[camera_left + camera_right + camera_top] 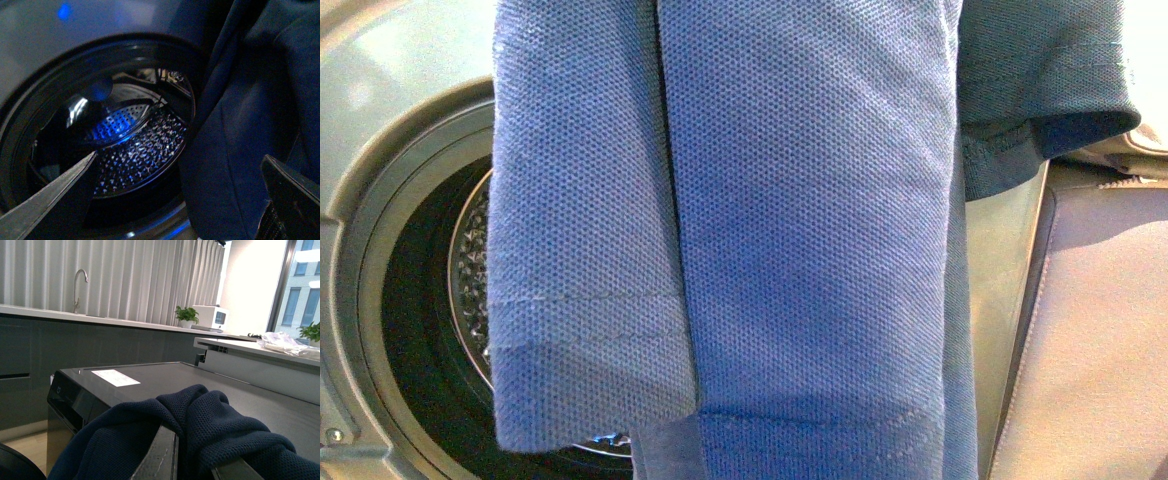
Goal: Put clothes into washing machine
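Clothes hang right in front of your front camera and fill most of what it sees. They are blue knit fabric with tiny holes and sewn hems at the bottom. Behind them on the left you can see the washing machine. Its round door hole is open, with the black rubber ring around it and the shiny steel drum inside. On the right, past the clothes, there is a beige cloth with a stitched line.

Your left pincer points at the drum's mouth. Its two fingers are wide apart and hold nothing. The clothes hang just beside it, on one side, in front of the machine's rim. The drum glows a bit blue inside.

Your right pincer is up high and is clamped on the clothes. The navy fabric bunches up between and over its fingers. Behind it you can see a grey box with a flat top and a white label. Farther back are a long counter, a tap, a potted plant and a small white box.

The clothes are not in the drum yet.
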You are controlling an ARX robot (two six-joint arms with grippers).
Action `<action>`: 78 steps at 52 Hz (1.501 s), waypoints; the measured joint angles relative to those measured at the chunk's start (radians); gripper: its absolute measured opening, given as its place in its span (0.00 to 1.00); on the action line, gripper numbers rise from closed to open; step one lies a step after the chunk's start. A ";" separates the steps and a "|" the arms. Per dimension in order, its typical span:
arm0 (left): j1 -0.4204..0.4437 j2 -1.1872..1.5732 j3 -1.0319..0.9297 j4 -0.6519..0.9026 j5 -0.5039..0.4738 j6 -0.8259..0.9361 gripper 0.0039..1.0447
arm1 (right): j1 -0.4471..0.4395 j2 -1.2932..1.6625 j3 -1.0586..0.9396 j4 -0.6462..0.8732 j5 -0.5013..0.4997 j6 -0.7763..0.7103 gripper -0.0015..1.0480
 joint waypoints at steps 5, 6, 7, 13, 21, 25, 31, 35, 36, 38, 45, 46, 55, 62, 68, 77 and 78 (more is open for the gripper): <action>-0.004 0.104 0.049 0.093 0.059 -0.004 0.94 | 0.000 0.000 0.000 0.000 0.000 0.000 0.04; -0.007 0.127 0.061 0.109 0.074 -0.004 0.94 | 0.000 0.000 0.000 0.000 0.000 0.000 0.04; -0.009 0.138 0.066 0.113 0.077 -0.004 0.94 | 0.000 0.000 0.000 0.000 0.000 0.000 0.04; -0.034 0.241 0.122 0.166 0.111 -0.015 0.94 | 0.000 0.000 0.000 0.000 0.000 0.000 0.04; -0.087 0.336 0.194 0.190 0.111 -0.023 0.94 | 0.000 0.000 0.000 0.000 0.000 0.000 0.04; -0.120 0.349 0.232 0.171 0.097 -0.011 0.94 | 0.000 0.000 0.000 0.000 0.000 0.000 0.04; -0.160 0.373 0.284 0.149 0.069 0.008 0.94 | 0.000 0.000 0.000 0.000 0.000 0.000 0.04; -0.182 0.391 0.317 0.136 0.060 0.014 0.94 | 0.000 0.000 0.000 0.000 0.000 0.000 0.04; -0.188 0.397 0.327 0.133 0.060 0.017 0.94 | 0.000 0.000 0.000 0.000 0.000 0.000 0.04; -0.198 0.406 0.342 0.126 0.060 0.023 0.94 | 0.000 0.000 0.000 0.000 0.000 0.000 0.04; -0.227 0.427 0.385 0.105 0.073 0.027 0.94 | 0.000 0.000 0.000 0.000 0.000 0.000 0.04; -0.233 0.430 0.394 0.102 0.079 0.027 0.94 | 0.000 0.000 0.000 0.000 0.000 0.000 0.04; -0.265 0.451 0.440 0.128 0.153 0.002 0.94 | 0.000 0.000 0.000 0.000 0.000 0.000 0.04; -0.269 0.455 0.447 0.178 0.215 -0.029 0.94 | 0.000 0.000 0.000 0.000 0.000 0.000 0.04; -0.232 0.444 0.431 0.229 0.288 -0.053 0.94 | 0.000 0.000 0.000 0.000 0.000 0.000 0.04; -0.168 0.421 0.400 0.256 0.366 -0.065 0.94 | 0.000 0.000 0.000 0.000 0.000 0.000 0.04; -0.162 0.420 0.399 0.264 0.371 -0.072 0.94 | 0.000 0.000 0.000 0.000 0.000 0.000 0.04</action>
